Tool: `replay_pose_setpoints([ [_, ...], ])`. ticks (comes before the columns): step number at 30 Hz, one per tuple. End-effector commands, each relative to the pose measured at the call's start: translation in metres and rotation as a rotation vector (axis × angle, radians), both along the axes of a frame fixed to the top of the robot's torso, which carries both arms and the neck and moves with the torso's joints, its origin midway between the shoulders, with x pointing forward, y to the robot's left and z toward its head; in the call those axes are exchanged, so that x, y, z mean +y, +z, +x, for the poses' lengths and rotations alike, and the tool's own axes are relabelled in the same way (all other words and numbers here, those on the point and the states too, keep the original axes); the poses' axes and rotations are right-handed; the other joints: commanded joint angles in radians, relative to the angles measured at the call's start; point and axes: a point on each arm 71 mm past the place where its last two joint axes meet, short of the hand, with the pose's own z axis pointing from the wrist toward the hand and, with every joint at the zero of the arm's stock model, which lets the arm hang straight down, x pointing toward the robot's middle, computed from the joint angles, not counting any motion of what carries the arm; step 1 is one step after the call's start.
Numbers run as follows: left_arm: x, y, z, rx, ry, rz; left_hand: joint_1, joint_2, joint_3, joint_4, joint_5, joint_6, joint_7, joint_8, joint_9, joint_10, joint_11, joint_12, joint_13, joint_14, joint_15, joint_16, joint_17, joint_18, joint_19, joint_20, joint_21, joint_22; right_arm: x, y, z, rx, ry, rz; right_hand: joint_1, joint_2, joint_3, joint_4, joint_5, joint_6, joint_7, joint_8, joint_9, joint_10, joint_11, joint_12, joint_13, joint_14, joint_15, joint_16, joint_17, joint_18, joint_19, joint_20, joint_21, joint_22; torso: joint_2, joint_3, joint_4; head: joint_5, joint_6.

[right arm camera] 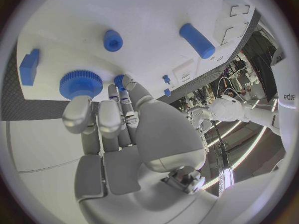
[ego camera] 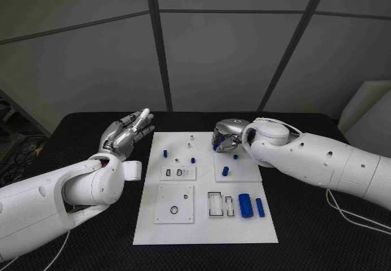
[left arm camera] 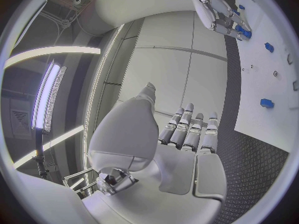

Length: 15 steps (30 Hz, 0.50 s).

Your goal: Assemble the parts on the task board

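While your right hand [ego camera: 226, 137] works low over the far right part of the task board [ego camera: 205, 228], you are in the middle of picking or seating a part. From the right wrist view its fingers [right arm camera: 99, 117] are curled down at a blue toothed gear [right arm camera: 81, 83] that sits on the white plate, with a second small blue piece [right arm camera: 118, 79] just at the fingertips. Whether the hand already pinches that small piece or only touches it, I cannot tell. Your left hand [ego camera: 126, 134] is raised off the left edge of the board, fingers apart and straight, holding nothing.

Other parts lie loose: a small round peg [right arm camera: 112, 40] and a longer cylinder [right arm camera: 197, 40] on the near side of the gear, and two blue cylinders [ego camera: 251, 205] at the near right of the board beside a narrow slot.

My judgement is that the next move calls for a firm pinch on the piece by the gear, then a straight lift clear of the neighbouring pegs. Keep the left hand parked until needed.
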Motion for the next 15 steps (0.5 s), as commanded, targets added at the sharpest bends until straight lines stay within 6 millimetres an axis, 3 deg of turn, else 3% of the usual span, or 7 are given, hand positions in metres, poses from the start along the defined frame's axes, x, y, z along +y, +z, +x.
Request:
replay_pose_setpoints([
  [1, 0.0, 0.0035, -0.0006, -0.027, -0.005, -0.006, 0.001, 0.009, 0.0, -0.007, 0.0, 0.004, 0.049, 0.005, 0.001, 0.001, 0.002, 0.004, 0.0, 0.006, 0.002, 0.006, 0.001, -0.012, 0.007, -0.002, 0.006, 0.001, 0.0, 0.0005, 0.0006, 0.003, 0.002, -0.015, -0.002, 0.018, 0.025, 0.0, -0.025, 0.015, -0.001, -0.002, 0.002, 0.017, -0.005, -0.004, -0.001, 0.02, -0.003, 0.012, 0.008, -0.018, 0.008, -0.003, 0.01, 0.013, 0.004, -0.0002, -0.0011, 0.0, -0.001],
  [9, 0.0004, 0.0035, -0.0008, -0.025, -0.005, -0.005, 0.001, 0.01, -0.001, -0.008, 0.0, 0.003, 0.05, 0.005, 0.001, 0.0, 0.002, 0.003, 0.0, 0.005, 0.003, 0.006, 0.001, -0.012, 0.009, -0.001, 0.007, 0.002, 0.0023, 0.003, 0.0018, -0.03, 0.0, 0.009, -0.007, 0.027, 0.096, 0.001, -0.03, 0.045, -0.009, 0.0, 0.007, 0.056, -0.016, -0.004, 0.001, 0.019, -0.012, 0.035, 0.024, -0.023, 0.019, -0.009, 0.037, 0.054, 0.006, 0.0001, -0.002, 0.002, -0.002],
  [15, 0.0015, 0.0034, -0.0007, -0.023, -0.004, -0.004, 0.001, 0.01, -0.002, -0.009, 0.0, 0.002, 0.05, 0.005, 0.0, -0.001, 0.003, 0.003, 0.0, 0.006, 0.004, 0.005, 0.001, -0.012, 0.01, -0.001, 0.008, 0.002, 0.0029, 0.0103, -0.0023, -0.092, 0.009, 0.06, -0.009, 0.012, 0.133, 0.0, -0.03, 0.054, -0.012, -0.001, 0.009, 0.075, -0.022, -0.004, 0.003, 0.018, -0.016, 0.043, 0.027, -0.026, 0.025, -0.011, 0.05, 0.074, 0.006, 0.0006, -0.0029, 0.003, 0.003],
])
